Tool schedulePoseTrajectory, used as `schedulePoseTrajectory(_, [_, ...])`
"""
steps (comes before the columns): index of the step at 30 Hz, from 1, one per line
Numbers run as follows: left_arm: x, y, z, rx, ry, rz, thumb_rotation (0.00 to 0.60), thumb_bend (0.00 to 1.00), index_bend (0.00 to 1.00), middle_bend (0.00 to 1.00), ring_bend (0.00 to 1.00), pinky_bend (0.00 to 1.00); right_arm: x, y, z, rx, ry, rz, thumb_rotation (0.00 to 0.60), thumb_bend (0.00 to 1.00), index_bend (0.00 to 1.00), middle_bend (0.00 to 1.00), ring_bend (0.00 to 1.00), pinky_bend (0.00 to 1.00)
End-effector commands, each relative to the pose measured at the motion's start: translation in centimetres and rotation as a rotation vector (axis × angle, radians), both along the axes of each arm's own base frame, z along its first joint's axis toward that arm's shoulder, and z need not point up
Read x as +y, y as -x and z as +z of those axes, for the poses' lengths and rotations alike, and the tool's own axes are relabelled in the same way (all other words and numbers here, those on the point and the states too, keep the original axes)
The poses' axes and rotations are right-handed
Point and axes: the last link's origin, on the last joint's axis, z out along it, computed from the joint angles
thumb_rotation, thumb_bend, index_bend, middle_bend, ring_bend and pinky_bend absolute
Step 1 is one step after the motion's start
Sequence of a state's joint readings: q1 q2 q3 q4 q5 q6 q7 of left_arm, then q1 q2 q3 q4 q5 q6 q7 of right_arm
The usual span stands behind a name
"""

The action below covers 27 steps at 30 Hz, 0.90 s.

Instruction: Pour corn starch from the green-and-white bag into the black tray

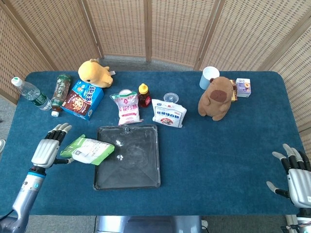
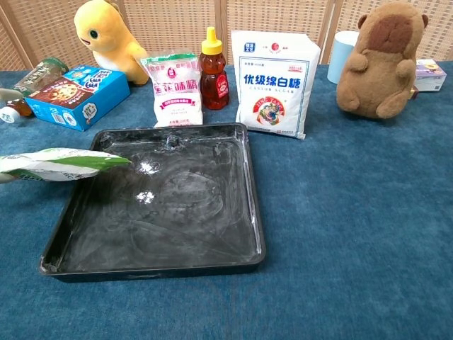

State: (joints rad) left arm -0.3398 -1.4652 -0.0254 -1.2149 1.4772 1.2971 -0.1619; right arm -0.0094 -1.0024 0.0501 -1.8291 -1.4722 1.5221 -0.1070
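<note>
Soft, limp green-and-white plastic bag (image 1: 88, 150), mouth over shallow black rectangular tray (image 1: 146, 180): light, slumping; best gripped at rear. Left hand (image 1: 47, 151) touching bag's rear, grip unclear; right hand (image 1: 296, 174) spread, empty.

Yellow plush toy (image 1: 95, 73), blue cookie box (image 1: 82, 99) and two bottles (image 1: 29, 93) at far left of blue tabletop (image 1: 223, 145). Centre: honey bottle (image 1: 144, 95) between two white bags (image 1: 169, 113). Brown plush (image 1: 215, 98) and cup (image 1: 209, 77) at right.
</note>
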Motion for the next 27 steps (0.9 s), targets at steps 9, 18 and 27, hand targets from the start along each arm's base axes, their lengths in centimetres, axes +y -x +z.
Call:
schedulePoseTrajectory(9, [-4.0,1.2,4.1,0.050,0.043,-0.038,0.501,0.00,0.00,0.00,0.00,0.10,0.2,-0.3,0.5,-0.015,0.012,0.014,0.600,0.08,0.20,0.01,0.00,0.00])
schedulePoseTrajectory(18, [-6.3,2.1,7.5,0.135,-0.073,-0.030,0.547,0.00,0.00,0.00,0.00,0.10,0.3,-0.4,0.7,-0.019,0.021,0.019,0.600,0.07,0.20,0.01,0.00,0.00])
schedulePoseTrajectory(27, [-8.8,2.6,9.6,0.199,-0.198,0.054,0.600,0.00,0.00,0.00,0.00,0.09,0.0,-0.1,1.1,-0.010,0.044,0.006,0.600,0.08,0.20,0.01,0.00,0.00])
